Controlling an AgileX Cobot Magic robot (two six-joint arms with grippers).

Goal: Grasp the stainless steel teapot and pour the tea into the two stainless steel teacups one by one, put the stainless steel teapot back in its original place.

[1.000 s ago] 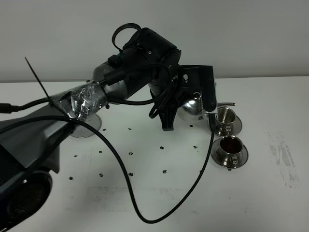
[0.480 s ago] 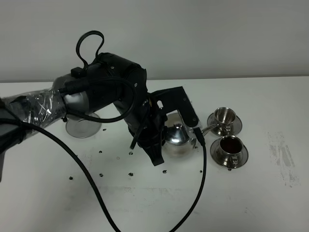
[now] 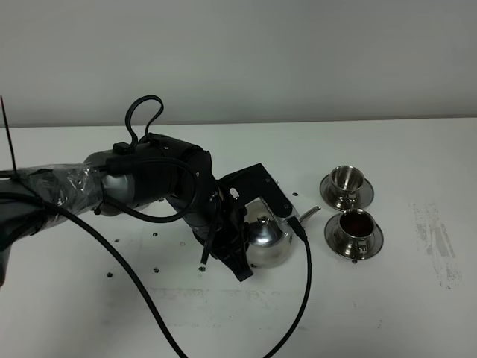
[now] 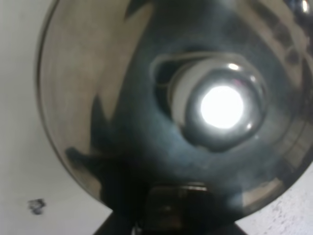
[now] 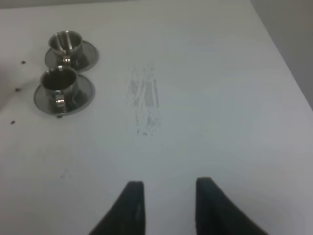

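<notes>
My left gripper [image 3: 249,226] is shut on the handle side of the stainless steel teapot [image 3: 267,237], which stands upright low over the white table, spout [image 3: 308,214] pointing at the cups. In the left wrist view the teapot's lid and knob [image 4: 222,105] fill the frame. The near teacup [image 3: 356,225] on its saucer holds dark tea. The far teacup [image 3: 347,181] on its saucer looks shiny inside. Both cups show in the right wrist view, near cup [image 5: 58,83] and far cup [image 5: 66,43]. My right gripper [image 5: 168,205] is open and empty, well apart from them. The teapot's own saucer is hidden behind the left arm.
A black cable [image 3: 302,298] loops from the left arm across the table's front. Small dark specks [image 3: 156,269] dot the table. A grey smudge [image 3: 440,246] marks the table right of the cups, also in the right wrist view [image 5: 145,105].
The left arm has swung the teapot away from the far cup, down and to the left, from tilted to upright. The arm now covers the teapot's saucer. The cups have not moved.
</notes>
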